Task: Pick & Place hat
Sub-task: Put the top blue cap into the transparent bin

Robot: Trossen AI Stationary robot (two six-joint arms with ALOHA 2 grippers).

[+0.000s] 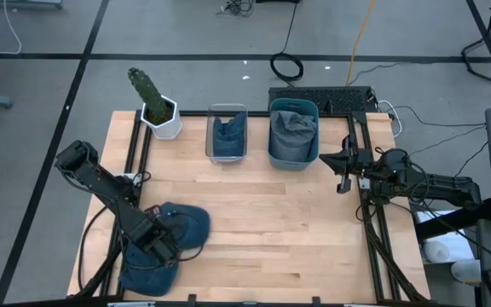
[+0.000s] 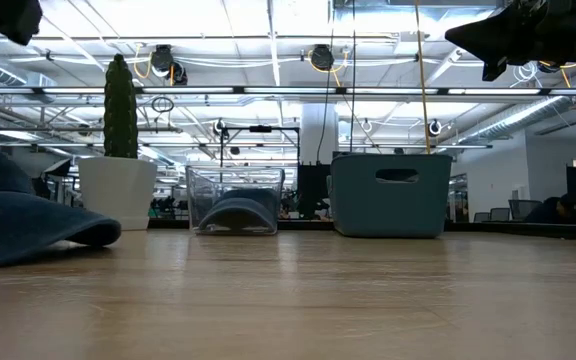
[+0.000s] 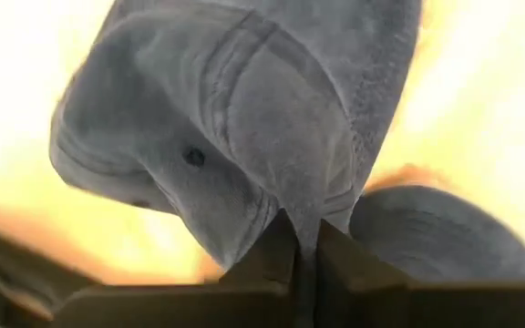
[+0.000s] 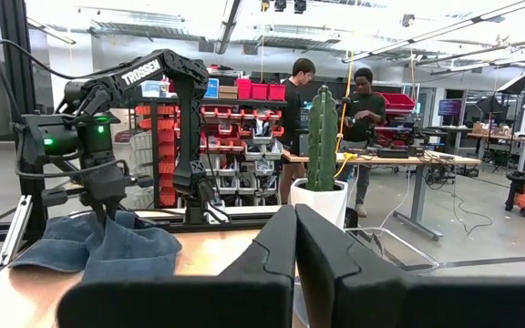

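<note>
Pale, fine-grained wooden table (image 1: 262, 222) with a black metal frame along its sides. Near the front left corner of that table, a soft dark-blue fabric cap (image 1: 184, 225) with stitched panels, a small eyelet and a curved brim, pinched at a fold by the closed left gripper (image 1: 162, 241). Just in front of it, nearer the table's front edge, a second limp dark-blue cloth hat (image 1: 150, 275). Along the back edge of the table, from left to right: a white faceted pot holding a ribbed green cactus (image 1: 153, 101), a clear plastic bin (image 1: 227, 132) with blue cloth inside, and a teal plastic tub (image 1: 292, 133) stuffed with grey-blue fabric. At the right side of the table, lifted off the surface, the right gripper (image 1: 343, 173), fingers pressed together on nothing.

From the left wrist only: seams, eyelet and nap of the cap's weave (image 3: 244, 128), close against the dark fingertips (image 3: 276, 251). From table height only: the tub's slot handle (image 2: 396, 176) and the cap's brim lying on the wood. From the right wrist only: two people (image 4: 331, 109) standing at a workbench beyond the table.
</note>
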